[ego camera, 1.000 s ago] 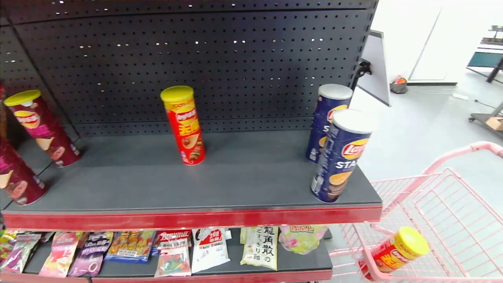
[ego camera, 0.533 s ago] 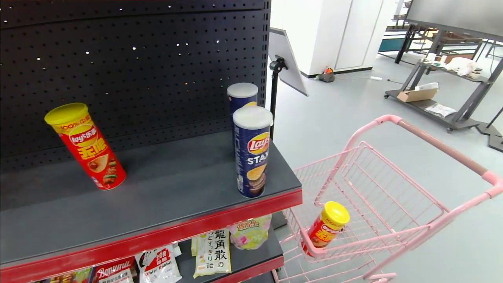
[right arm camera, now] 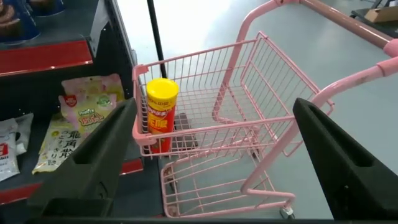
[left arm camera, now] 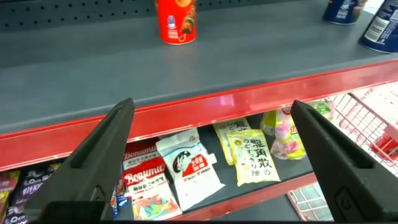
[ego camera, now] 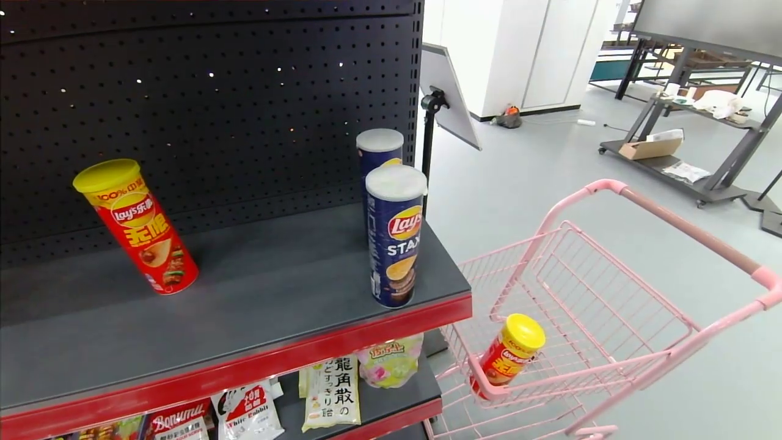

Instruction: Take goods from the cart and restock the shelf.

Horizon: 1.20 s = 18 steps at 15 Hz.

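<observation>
1. Red can (ego camera: 508, 357) with a yellow lid leans in the pink cart (ego camera: 684, 229), in the corner nearest the shelf (ego camera: 244, 293)
2. Right tool (right arm camera: 214, 168) is spread wide and empty, well apart from it
3. Left tool (left arm camera: 211, 162) is likewise wide, facing the shelf's red edge
4. Another red can (ego camera: 137, 227) and two blue cans (ego camera: 394, 235) stand on the shelf

- Crisp can (ego camera: 508, 356): red tube with a yellow lid; stood in the cart's corner nearest the shelf.
- Cart (ego camera: 685, 230): pink wire; parked just beside the shelf's end.
- Shelf (ego camera: 256, 287): dark grey board with a red front edge; held a matching red can (ego camera: 137, 229), a front blue can (ego camera: 395, 238) and a rear blue can (ego camera: 379, 146).
</observation>
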Available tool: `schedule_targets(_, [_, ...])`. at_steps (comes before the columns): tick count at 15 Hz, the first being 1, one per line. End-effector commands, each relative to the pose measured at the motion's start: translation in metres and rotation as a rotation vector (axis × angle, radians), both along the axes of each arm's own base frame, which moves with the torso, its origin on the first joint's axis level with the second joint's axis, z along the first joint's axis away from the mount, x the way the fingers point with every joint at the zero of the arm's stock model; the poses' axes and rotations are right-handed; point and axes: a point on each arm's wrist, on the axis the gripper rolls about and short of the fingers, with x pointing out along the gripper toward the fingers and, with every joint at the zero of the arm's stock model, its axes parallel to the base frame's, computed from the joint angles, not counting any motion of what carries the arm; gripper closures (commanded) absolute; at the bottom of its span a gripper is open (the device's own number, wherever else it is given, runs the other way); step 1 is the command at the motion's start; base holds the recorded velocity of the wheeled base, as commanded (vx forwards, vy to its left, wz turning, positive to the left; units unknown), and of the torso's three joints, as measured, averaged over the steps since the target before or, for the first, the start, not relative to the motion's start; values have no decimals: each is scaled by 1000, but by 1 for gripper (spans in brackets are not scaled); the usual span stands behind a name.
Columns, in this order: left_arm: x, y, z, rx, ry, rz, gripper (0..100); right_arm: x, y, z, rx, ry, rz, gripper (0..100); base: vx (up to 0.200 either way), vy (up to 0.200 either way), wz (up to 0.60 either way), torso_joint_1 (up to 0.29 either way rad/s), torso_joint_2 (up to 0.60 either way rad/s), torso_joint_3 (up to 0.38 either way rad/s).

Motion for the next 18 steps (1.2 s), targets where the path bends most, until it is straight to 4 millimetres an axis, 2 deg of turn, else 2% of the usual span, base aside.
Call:
schedule_targets(1, [0, 0, 0, -1, 0, 1, 0, 0, 0, 0, -1, 0, -3, 0, 0, 0, 0, 0, 0, 0])
schedule_targets(9, [0, 0, 0, -1, 0, 1, 0, 0, 0, 0, 1, 0, -7, 0, 0, 0, 0, -115, 282, 164])
schedule_targets(18, [0, 0, 0, -1, 2, 0, 0, 0, 0, 0, -1, -1, -7, 0, 0, 0, 0, -154, 417, 257])
